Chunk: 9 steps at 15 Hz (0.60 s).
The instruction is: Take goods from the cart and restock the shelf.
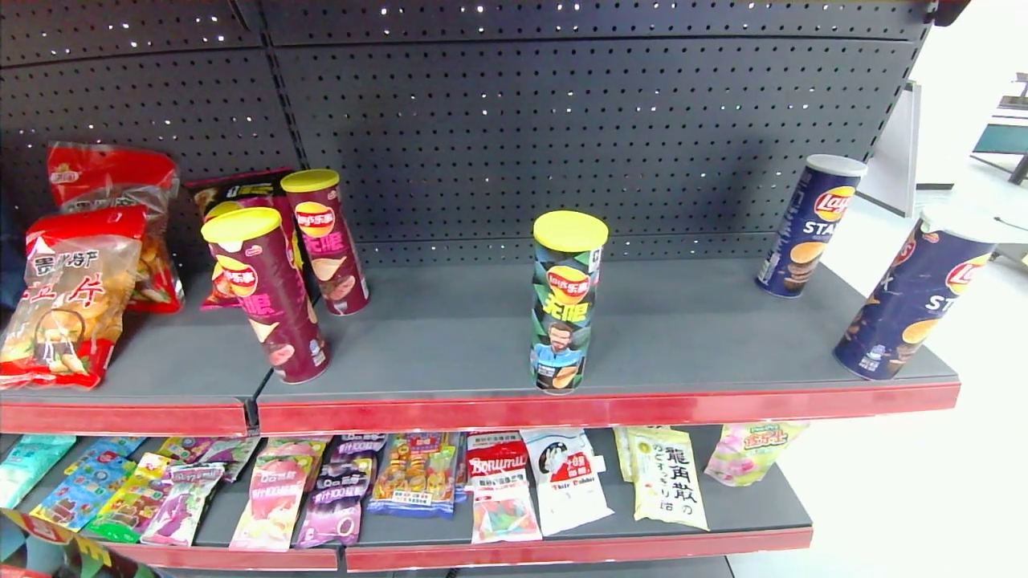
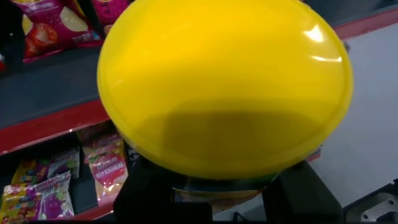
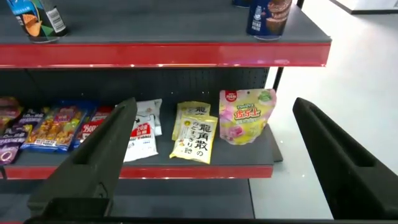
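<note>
A: Head view first. What's on the shelf?
B: Top shelf (image 1: pixel 450 321) runs across mid frame. Red bags (image 1: pixel 72 297) are at far left, with two maroon cans (image 1: pixel 265 297) left of centre. The centre can (image 1: pixel 567 301) has a yellow lid and stands near the front edge. Two blue cans (image 1: pixel 807 229) are at right. All the cans stand upright, with bare stretches either side of the centre can. Lower shelf (image 1: pixel 755 506) is along the bottom, with snack packets (image 1: pixel 418 474) propped upright.
A: Labels?
B: Logos and Chinese characters on nearly everything, not transcribed. The centre can's label is green-black with a drawn figure.
A: Left wrist?
B: Held can (image 2: pixel 224 81). Its yellow lid faces the lens, so its long axis runs straight at the camera. Left claw (image 2: pixel 217 200) is clamped on the body under the lid, with dark fingers (image 2: pixel 140 196) on both sides. The shelf's red edge lies beyond the can, apart from it.
A: Right wrist?
B: Right claw (image 3: pixel 214 107) is spread wide with nothing between its fingers. It faces the lower-shelf packets.
A: What does the next move turn on?
B: My read is that the left arm has the goods, so it places. The shelf is ahead of the can, which needs to go in upright on a bare stretch beside the centre can. The green rim under the lid hints it's the same product.
</note>
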### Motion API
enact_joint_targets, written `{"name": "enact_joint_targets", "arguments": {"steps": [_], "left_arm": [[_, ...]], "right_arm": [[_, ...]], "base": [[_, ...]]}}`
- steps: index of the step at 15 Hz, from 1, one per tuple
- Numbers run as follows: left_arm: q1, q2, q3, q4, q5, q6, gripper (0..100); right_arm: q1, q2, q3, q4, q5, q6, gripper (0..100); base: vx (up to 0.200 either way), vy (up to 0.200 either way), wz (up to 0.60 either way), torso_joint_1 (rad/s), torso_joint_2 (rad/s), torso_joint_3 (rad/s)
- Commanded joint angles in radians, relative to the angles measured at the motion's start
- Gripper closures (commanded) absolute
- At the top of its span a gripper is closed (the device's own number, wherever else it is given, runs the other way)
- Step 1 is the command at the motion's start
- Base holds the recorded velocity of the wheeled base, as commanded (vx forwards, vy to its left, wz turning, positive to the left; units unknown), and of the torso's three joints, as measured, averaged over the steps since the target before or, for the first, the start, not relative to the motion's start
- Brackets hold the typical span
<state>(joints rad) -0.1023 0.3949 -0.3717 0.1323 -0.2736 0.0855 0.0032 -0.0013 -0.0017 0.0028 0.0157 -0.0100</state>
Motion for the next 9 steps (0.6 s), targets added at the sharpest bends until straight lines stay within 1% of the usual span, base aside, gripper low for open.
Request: {"name": "enact_joint_targets", "arguments": {"steps": [1,4,7,8,9], "left_arm": [[0.000,0.001,0.005,0.000,0.001,0.000,100],[0.000,0.001,0.005,-0.002,0.002,0.000,100],[0.001,0.012,-0.004,-0.005,0.010,-0.001,100],[0.001,0.050,-0.018,-0.016,0.024,-0.001,100],[0.003,0.102,-0.029,-0.050,0.037,-0.010,100]], "right_arm": [[0.000,0.001,0.000,0.000,0.000,-0.001,0],[0.000,0.001,0.000,0.000,0.000,0.001,0],[0.000,0.001,0.000,0.000,0.000,0.004,0],[0.000,0.001,0.000,0.000,0.000,0.004,0],[0.000,0.001,0.000,0.000,0.000,0.004,0]], "base": [[0.000,0.000,-0.60,0.002,-0.01,0.002],[0.000,0.000,-0.60,0.010,0.00,-0.001],[0.000,0.000,0.00,0.000,0.00,0.000],[0.000,0.000,0.00,0.000,0.00,0.000],[0.000,0.000,0.00,0.000,0.00,0.000]]}}
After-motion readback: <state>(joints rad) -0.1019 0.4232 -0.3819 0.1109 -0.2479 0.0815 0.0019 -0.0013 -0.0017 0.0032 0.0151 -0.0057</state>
